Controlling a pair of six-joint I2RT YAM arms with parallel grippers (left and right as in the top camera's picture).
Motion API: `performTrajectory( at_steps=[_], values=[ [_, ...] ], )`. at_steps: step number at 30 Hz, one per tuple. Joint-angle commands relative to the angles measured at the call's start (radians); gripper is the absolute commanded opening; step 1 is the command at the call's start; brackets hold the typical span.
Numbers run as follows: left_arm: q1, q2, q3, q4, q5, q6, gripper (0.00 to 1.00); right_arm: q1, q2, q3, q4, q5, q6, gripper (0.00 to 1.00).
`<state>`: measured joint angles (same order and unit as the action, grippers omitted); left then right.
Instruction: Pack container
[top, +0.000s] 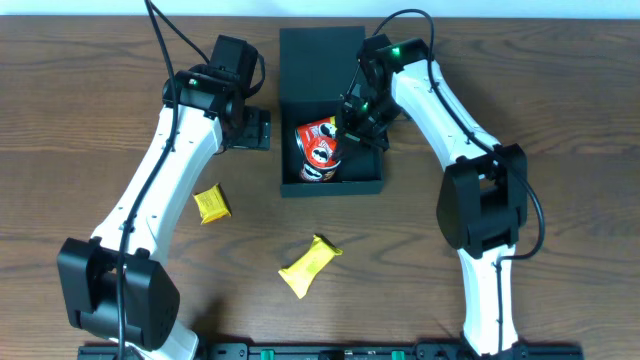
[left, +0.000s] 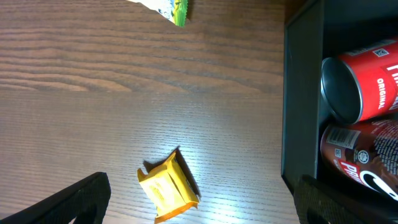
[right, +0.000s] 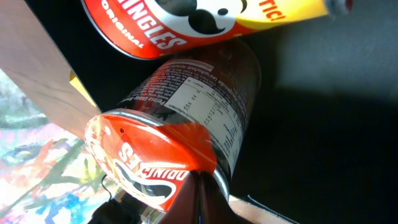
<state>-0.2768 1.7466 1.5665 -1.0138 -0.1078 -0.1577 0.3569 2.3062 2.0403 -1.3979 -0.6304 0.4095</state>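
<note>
The dark square container (top: 370, 182) stands at the table's middle back with its flap lid (top: 320, 45) open behind it. Inside lie a red snack can (top: 318, 133) and a dark snack can (top: 322, 163). My right gripper (top: 354, 118) is inside the box. In the right wrist view its fingers (right: 200, 196) are pressed together at the lid rim of the dark can (right: 186, 118), with the red can (right: 186, 25) beyond. My left gripper (top: 252, 128) is open just outside the box's left wall (left: 301, 93). Its open jaws (left: 199, 202) frame a yellow packet (left: 168, 186).
That yellow packet (top: 210, 203) lies left of the box. A second, longer yellow packet (top: 310, 265) lies in front of the box. Both cans show in the left wrist view, red (left: 367, 81) and dark (left: 364, 158).
</note>
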Motion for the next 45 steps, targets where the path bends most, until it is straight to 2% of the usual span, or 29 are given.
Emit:
performTrajectory(
  at_steps=[1,12,22,29,34,36,37,39,41,43,45],
  values=[
    [0.001,0.01,0.013,-0.003,0.004,-0.007,0.95,-0.024,-0.011,0.009,0.008,0.036,0.004,0.01],
    [0.001,0.01,0.013,-0.001,0.004,-0.007,0.95,-0.111,-0.011,0.009,-0.003,0.09,-0.022,0.02],
    [0.001,0.01,0.013,0.003,0.004,-0.007,0.95,-0.114,-0.011,0.009,0.001,0.259,-0.021,0.02],
    [0.001,0.01,0.012,0.011,0.004,-0.011,0.95,-0.103,-0.011,0.009,-0.013,0.133,-0.026,0.02],
    [0.001,0.044,-0.058,0.128,0.052,-0.047,0.99,-0.056,-0.011,0.009,-0.025,0.108,-0.025,0.01],
    [0.001,0.075,-0.067,0.128,0.066,-0.048,1.0,-0.056,-0.011,0.009,-0.035,0.03,-0.033,0.01],
    [0.001,0.087,-0.067,0.129,0.076,-0.048,0.92,-0.056,-0.011,0.009,-0.035,-0.025,-0.053,0.01],
    [0.001,0.113,-0.067,0.141,0.107,-0.048,0.89,-0.057,-0.011,0.009,-0.035,-0.095,-0.071,0.01],
    [0.001,0.133,-0.067,0.161,0.134,-0.048,0.91,-0.05,-0.011,0.009,-0.034,-0.094,-0.074,0.01],
    [0.001,0.145,-0.068,0.179,0.135,-0.049,0.96,-0.039,-0.011,0.009,-0.034,-0.094,-0.074,0.01],
    [0.001,0.147,-0.068,0.191,0.135,-0.049,0.95,-0.027,-0.011,0.009,-0.031,-0.095,-0.074,0.01]
  ],
)
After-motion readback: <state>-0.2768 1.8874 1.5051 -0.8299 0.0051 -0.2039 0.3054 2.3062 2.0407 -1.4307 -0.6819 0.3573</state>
